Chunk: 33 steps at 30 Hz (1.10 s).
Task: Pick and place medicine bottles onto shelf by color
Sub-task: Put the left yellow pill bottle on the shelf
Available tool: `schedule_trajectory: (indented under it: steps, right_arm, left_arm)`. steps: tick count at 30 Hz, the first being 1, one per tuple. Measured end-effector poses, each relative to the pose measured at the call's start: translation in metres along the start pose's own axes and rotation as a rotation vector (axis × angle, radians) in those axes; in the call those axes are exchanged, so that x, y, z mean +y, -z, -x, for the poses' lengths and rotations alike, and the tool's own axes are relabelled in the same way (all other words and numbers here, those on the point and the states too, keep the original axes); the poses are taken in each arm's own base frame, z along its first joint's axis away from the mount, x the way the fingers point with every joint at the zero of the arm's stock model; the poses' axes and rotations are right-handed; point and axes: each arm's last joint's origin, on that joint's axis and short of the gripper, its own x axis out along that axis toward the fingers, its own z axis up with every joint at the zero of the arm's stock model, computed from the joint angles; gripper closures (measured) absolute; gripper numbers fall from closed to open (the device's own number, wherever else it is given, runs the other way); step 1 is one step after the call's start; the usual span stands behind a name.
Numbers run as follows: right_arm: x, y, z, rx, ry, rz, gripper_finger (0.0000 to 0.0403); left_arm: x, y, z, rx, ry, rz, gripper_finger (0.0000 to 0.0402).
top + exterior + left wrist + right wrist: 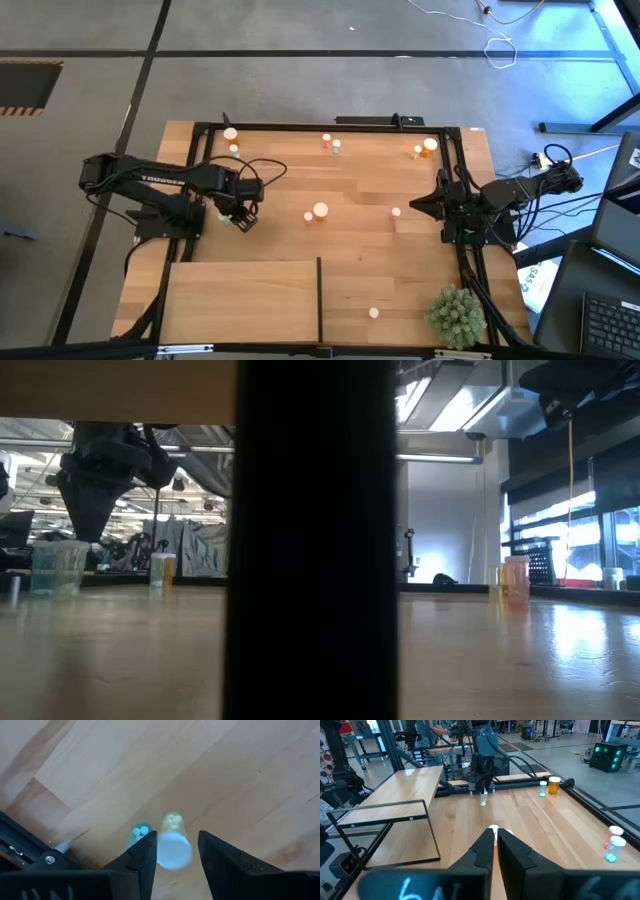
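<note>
Left gripper (pixel 175 851) dark angular jaws part open above round white-capped bottle (pixel 173 845), smooth pale wood tabletop (pixel 125 770), right gripper (pixel 495 836) jaws closed empty.

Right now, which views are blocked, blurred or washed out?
Low view: a dark upright post hides the middle. Left wrist view: the bottle between the left gripper fingers is blurred. High view: bluish glare on the floor, top right.

"TROSSEN" on left arm (pixel 160 181)

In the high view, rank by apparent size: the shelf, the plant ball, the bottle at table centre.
1. shelf
2. plant ball
3. centre bottle, by far the smallest
</note>
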Motion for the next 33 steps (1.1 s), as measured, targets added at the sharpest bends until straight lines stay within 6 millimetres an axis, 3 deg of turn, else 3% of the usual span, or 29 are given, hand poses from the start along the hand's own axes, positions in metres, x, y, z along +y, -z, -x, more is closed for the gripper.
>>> schedule_trajectory:
  steps: [33]
  right_arm:
    - [-0.0002, 0.0012, 0.0, 0.01, 0.002, 0.001, 0.0376]
  left_arm:
    - [-0.0066, 0.0085, -0.0032, 0.046, -0.013, -0.082, 0.0263]
